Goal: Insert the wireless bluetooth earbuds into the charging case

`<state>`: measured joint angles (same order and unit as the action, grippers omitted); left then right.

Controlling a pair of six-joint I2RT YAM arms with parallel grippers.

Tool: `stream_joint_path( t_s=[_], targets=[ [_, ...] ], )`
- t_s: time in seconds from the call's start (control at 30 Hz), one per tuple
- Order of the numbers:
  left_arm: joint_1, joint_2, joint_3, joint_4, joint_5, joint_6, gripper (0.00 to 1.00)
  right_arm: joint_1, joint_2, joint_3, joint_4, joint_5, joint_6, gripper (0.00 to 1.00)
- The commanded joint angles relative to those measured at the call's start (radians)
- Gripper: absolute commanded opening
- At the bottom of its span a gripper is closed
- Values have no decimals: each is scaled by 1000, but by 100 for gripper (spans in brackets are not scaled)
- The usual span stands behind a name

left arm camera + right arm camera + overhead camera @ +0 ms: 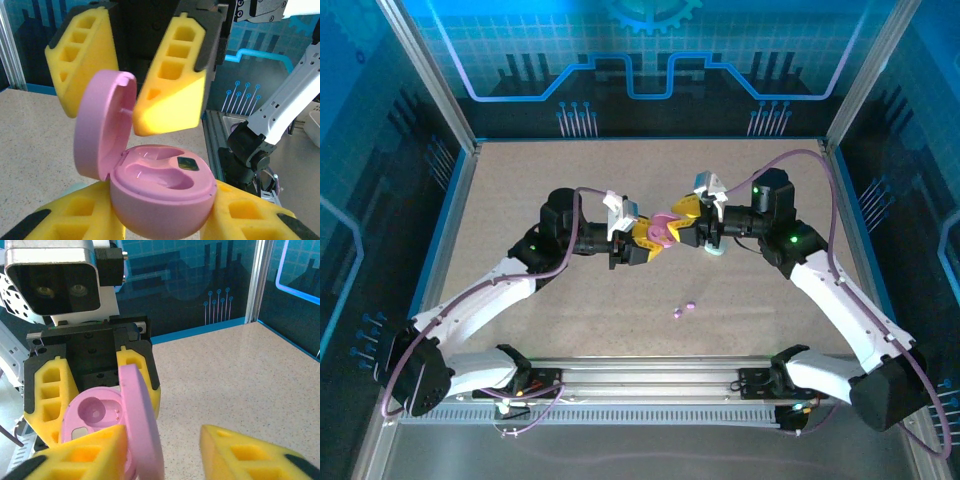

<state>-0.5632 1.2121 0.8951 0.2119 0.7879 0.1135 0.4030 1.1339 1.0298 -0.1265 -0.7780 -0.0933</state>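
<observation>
- Above the middle of the bench (pixel 550 180), the two arms meet nose to nose with the pink charging case (pixel 663 230) between them, held up off the surface as far as I can tell.
- The left fingers (pixel 75 222) are clamped on the case's lower half, and its lid (pixel 102 125) stands swung up.
- The right fingers (pixel 85 452) are apart. They straddle the lid's edge with a plain gap on one side and grip nothing.
- The earbuds (pixel 678 313) (two small purple ones) lie on the bench nearer the arm bases, well apart from the case.
- Step in hand, as I judge it: the case is open and loading has not begun. Next the right arm should back off the lid, go down to one earbud and pinch it finely.
- The left wrist view looks into the wells (pixel 160 172), both bare, a detail too small from above. The top view places the earbuds relative to the arms.
</observation>
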Motion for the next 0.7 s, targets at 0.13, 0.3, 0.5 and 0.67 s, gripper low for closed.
stream_joint_path(
  t_s=[0.13, 0.3, 0.5, 0.67],
  targets=[
    [-11, 12, 15, 47, 49, -10, 33, 8, 21, 52, -16, -10, -37, 30],
    [-12, 17, 15, 56, 49, -22, 41, 17, 27, 64, -25, -21, -49, 20],
    [-14, 31, 18, 84, 27, -65, 53, 33, 21, 60, -32, 21, -71, 18],
    [-18, 38, 21, 83, 27, -74, 54, 39, 17, 54, -28, 46, -77, 18]
  ],
)
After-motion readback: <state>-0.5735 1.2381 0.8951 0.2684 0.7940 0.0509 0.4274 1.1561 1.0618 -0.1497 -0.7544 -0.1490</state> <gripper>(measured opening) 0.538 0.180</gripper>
